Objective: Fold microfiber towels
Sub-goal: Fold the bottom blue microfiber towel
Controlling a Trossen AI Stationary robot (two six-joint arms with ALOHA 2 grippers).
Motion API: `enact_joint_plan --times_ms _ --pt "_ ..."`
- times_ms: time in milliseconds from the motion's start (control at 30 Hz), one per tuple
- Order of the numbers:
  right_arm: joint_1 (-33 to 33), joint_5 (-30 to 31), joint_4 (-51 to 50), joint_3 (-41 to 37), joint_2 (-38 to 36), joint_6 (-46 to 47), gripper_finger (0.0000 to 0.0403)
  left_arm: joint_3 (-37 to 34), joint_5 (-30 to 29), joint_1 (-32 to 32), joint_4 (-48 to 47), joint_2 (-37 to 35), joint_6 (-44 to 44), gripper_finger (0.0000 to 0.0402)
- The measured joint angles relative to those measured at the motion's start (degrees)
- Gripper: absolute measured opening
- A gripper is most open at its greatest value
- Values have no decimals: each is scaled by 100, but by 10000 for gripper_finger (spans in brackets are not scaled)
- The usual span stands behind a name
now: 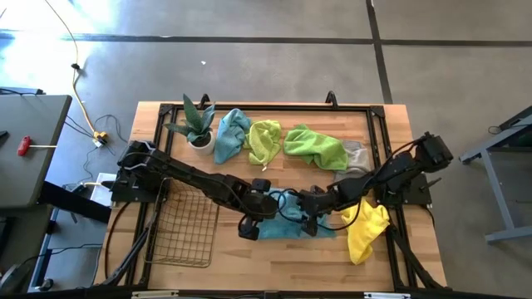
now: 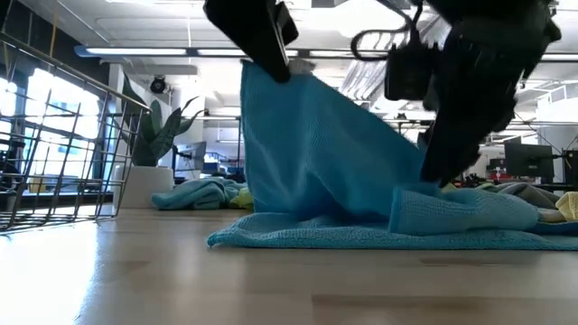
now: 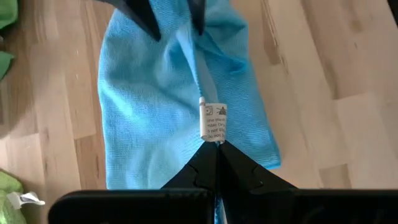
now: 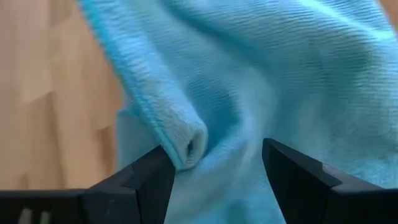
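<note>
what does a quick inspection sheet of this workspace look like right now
surface: wooden table, bare at the front
job's things: teal towel lifted at one corner, rest on the table; second teal towel, two green towels, grey towel at the back; yellow towel at right
clutter: potted plant; wire basket
grippers: left gripper shut on the teal towel by its label; right gripper open around a fold of it
cables: yellow cable on the floor
surroundings: grey floor, side table

Black jointed arms (image 1: pixel 199 178), black cables
</note>
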Motion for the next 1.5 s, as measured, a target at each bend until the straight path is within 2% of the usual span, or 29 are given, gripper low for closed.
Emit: enact_joint_plan --times_ms 233,333,533,633,733,833,1033,1167,1500 --pt "215 64 -860 538 -249 -57 232 464 -16 2 -153 -219 314 0" --pt "300 447 -1331 878 -278 -249 232 726 -17 26 -365 -257 493 0" --pt "535 1426 -2919 1576 -376 -330 232 1089 -15 141 -624 -276 648 0" --pt "737 1835 -3110 1793 -373 -59 232 1131 -32 231 -716 -281 648 0" --pt "1003 1974 -2495 1735 -349 84 232 1131 -43 354 -771 -274 648 0" --pt "1266 2467 -1523 1405 -344 169 232 1131 -43 476 -762 -274 648 0" --pt "1448 4582 -90 787 -340 703 232 1131 43 616 -715 -274 641 0" --pt "1385 5486 740 515 -340 399 232 1131 52 614 -714 -274 641 0" --pt "1207 5504 2065 463 -340 -784 232 1131 62 614 -688 -274 643 0"
